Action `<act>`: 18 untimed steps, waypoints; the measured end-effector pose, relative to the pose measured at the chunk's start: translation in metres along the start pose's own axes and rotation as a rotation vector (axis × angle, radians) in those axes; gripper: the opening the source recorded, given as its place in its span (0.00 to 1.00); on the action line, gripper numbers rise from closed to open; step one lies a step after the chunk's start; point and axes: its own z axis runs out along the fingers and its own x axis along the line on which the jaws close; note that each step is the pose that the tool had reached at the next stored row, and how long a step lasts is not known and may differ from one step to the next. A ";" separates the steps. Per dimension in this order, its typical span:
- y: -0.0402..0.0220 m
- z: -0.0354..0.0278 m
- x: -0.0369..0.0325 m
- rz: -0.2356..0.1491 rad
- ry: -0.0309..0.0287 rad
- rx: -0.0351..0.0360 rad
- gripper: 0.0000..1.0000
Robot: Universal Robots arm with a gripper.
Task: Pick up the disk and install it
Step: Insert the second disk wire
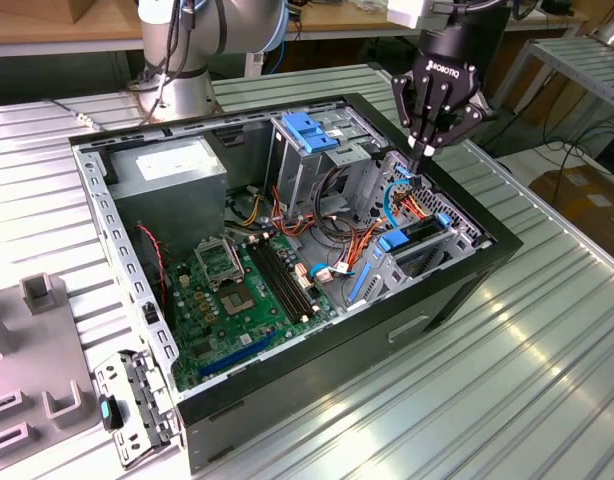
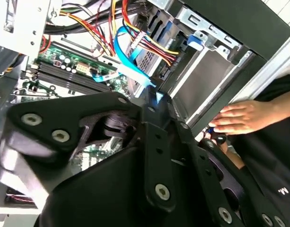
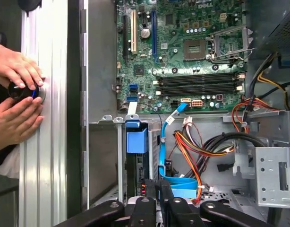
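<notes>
The disk [image 1: 419,232] sits edge-on in the drive bay at the front of the open computer case [image 1: 127,260], with blue rail tabs at its ends. In the first wrist view its dark edge [image 3: 131,172] lies below a blue tab. My gripper [image 1: 424,152] hangs just above that bay, on the exterior view's right, with its fingers closed to a point over a blue flat cable [image 1: 389,195]. In the first wrist view the gripper [image 3: 159,189] is beside the blue cable [image 3: 163,156]. Nothing shows between its fingers.
A grey power-supply box [image 1: 172,165], a metal cage with a blue handle [image 1: 312,135], the motherboard [image 1: 237,295] and loose coloured wires [image 1: 337,250] fill the case. A person's hands [image 3: 17,94] hold a black knob on the ribbed table beside the case. A grey fixture [image 1: 32,370] stands at the exterior view's left.
</notes>
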 end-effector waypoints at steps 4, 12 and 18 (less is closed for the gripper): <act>-0.0001 0.0031 -0.0052 0.003 0.0454 0.0014 0.24; -0.0001 0.0076 -0.0149 0.004 0.0709 0.0020 0.24; -0.0003 0.0118 -0.0187 0.006 0.0912 0.0032 0.24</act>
